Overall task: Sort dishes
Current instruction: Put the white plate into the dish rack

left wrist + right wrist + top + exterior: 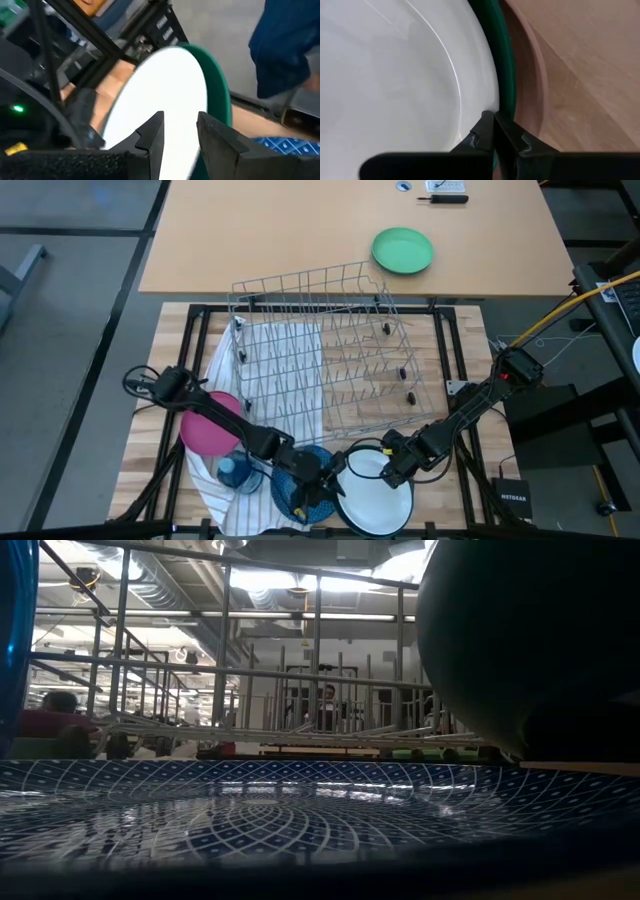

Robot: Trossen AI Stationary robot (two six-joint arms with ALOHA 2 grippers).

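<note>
Near edge of the bench [300, 230]: my right jaws [494, 131] are clenched tight on the rim of the white plate with the dark green back [375, 485], which is held up, tilted, at the front just beside the speckled blue plate [300, 485]. My left jaws [180, 132] stand parted over the blue plate's right side, holding nothing, aimed at the white plate's face. Judgement: the step is getting the white plate up and into the wire rack [320, 350]. To do it well, keep the right pinch deep on the rim, tip the plate upright, let the left jaws steady the opposite edge, and don't drag it over the blue plate. Right arm comes in from the right, forearm low, wrist angled toward the plate's upper rim. Left arm reaches diagonally from the left, crossing over the magenta plate [205, 432] on the striped cloth [225, 505]. Rack sits behind, empty slots facing me; the vivid green plate [403, 251] lies well apart at the far side.
</note>
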